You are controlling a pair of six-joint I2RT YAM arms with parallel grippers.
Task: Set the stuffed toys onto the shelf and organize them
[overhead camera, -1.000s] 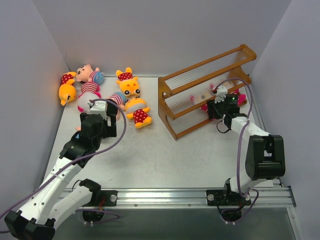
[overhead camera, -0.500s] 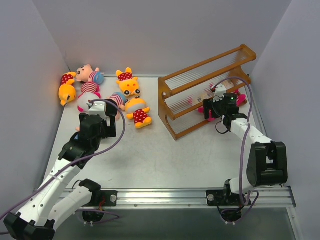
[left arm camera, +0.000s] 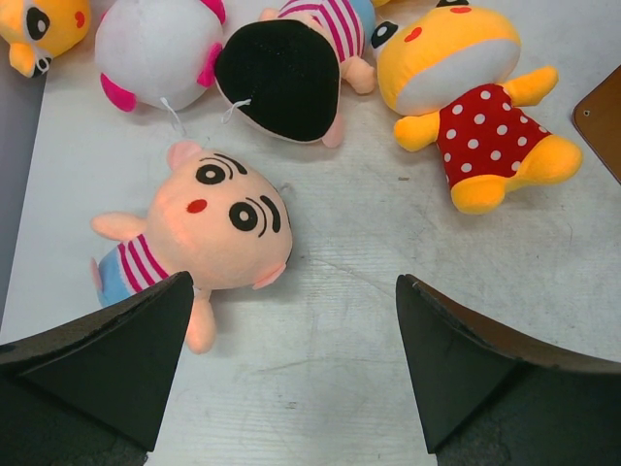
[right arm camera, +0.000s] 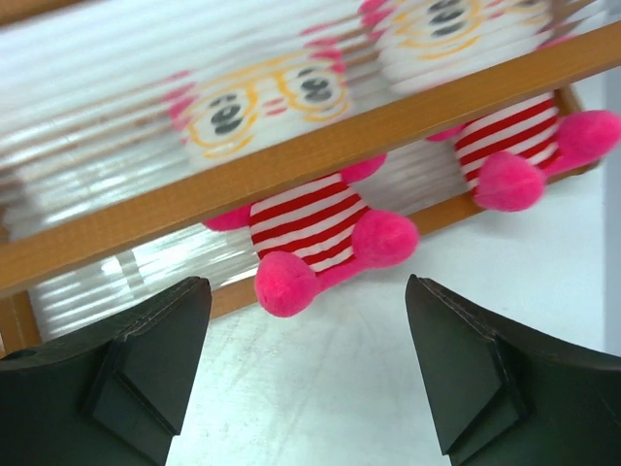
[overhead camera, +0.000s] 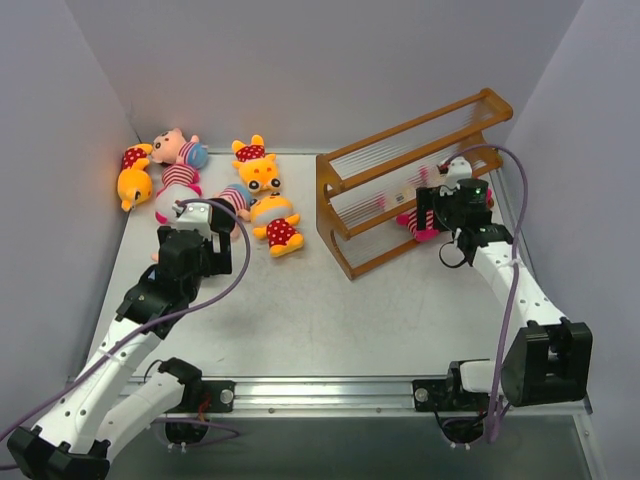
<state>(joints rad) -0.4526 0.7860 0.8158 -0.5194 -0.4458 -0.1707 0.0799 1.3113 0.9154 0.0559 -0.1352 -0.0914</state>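
Two striped toys (right arm camera: pixel 309 218), faces blurred behind shelf (right arm camera: pixel 291 160) rods

The stuffed toys (left arm camera: pixel 223 214) are soft matt plush. The shelf (right arm camera: pixel 291 160) is smooth wood with pale, glossy rods (right arm camera: pixel 97 58). The table (left arm camera: pixel 340 320) looks matt and scuffed.

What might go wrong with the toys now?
1. The pink dolls have their legs poking out past the front of the shelf, and the open right gripper is close. A bump might tip one off.
2. The open left gripper hangs over the boy doll, which lies off toward one finger. Closing there might catch only the edge of its head, so it may slip.
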